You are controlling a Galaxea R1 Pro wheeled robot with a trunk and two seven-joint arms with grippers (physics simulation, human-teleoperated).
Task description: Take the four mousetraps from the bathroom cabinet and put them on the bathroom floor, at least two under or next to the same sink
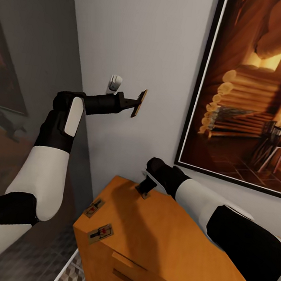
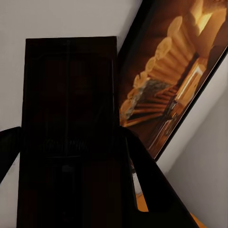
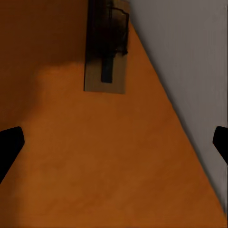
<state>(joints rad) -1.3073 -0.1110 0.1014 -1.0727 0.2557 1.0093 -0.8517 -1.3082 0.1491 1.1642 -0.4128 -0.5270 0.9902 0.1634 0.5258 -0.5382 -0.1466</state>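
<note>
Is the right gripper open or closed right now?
Open. The right gripper has its fingertips far apart above the cabinet, nothing between them.

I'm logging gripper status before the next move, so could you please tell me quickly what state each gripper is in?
Left gripper: shut on a mousetrap, held up near the wall.
Right gripper: open, over the cabinet top, holding nothing.

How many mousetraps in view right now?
4. One held up in the left claw: mousetrap. Two near the cabinet's front-left edge. One at the back by the wall, ahead of the right claw.
</note>
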